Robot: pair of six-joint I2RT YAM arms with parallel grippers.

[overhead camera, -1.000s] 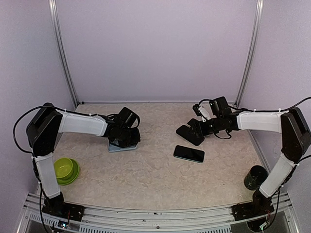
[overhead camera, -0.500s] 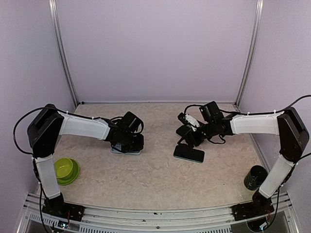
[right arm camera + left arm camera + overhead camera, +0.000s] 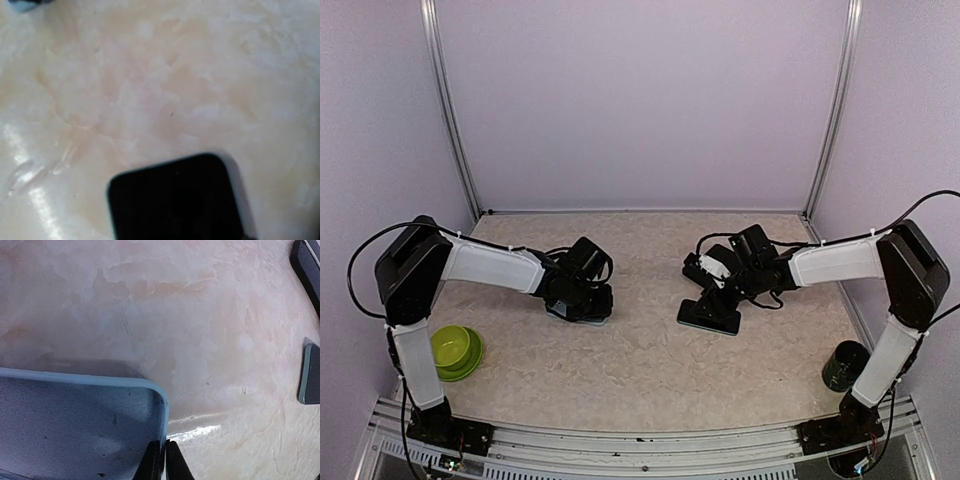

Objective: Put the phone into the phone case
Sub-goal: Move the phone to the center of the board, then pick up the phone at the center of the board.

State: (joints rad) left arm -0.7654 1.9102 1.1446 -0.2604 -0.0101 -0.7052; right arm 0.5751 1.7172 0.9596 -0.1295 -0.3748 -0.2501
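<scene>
The left gripper (image 3: 161, 460) is pinched on one wall of the single grey-blue case (image 3: 75, 430), likely steadying it, left of middle on the table (image 3: 640, 370). The right gripper (image 3: 705, 288), jaws wide, hovers over the one phone (image 3: 712, 318), flat right of middle, probably to lift it. One bowl (image 3: 453, 350) and one cup (image 3: 844, 365) stand by the near corners.

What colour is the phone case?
Light blue-grey. The rounded-corner phone case shows best in the left wrist view.
</scene>
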